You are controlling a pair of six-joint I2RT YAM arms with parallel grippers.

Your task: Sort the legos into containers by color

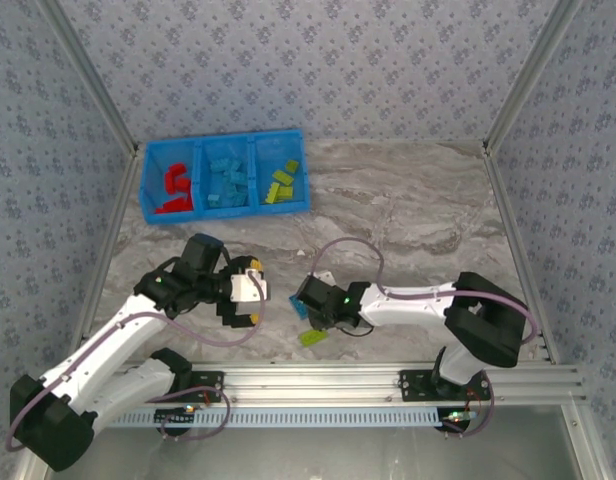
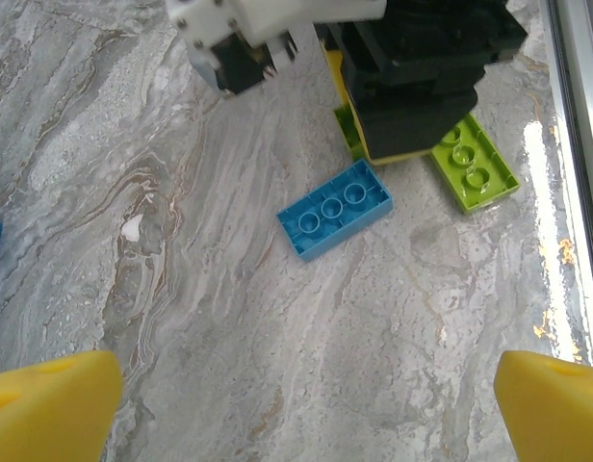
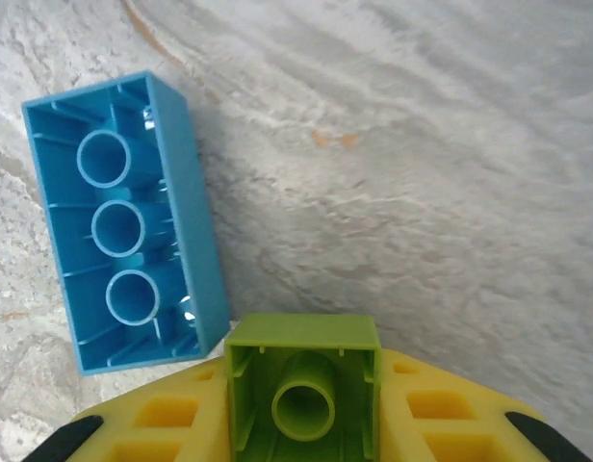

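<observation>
My right gripper is shut on a small lime green lego, held end-on between its yellow fingers just above the table. Beside it, a light blue lego lies with its hollow underside up. A longer lime green lego rests on the table on the gripper's other side. In the top view the right gripper is at the table's front middle. My left gripper is open and empty, its fingertips wide apart and pointed toward the blue lego. The blue bin holds red, blue and green legos, one colour per compartment.
The bin stands at the back left against the patterned wall. An aluminium rail runs along the table's near edge, close to the long green lego. Marbled table surface stretches to the right.
</observation>
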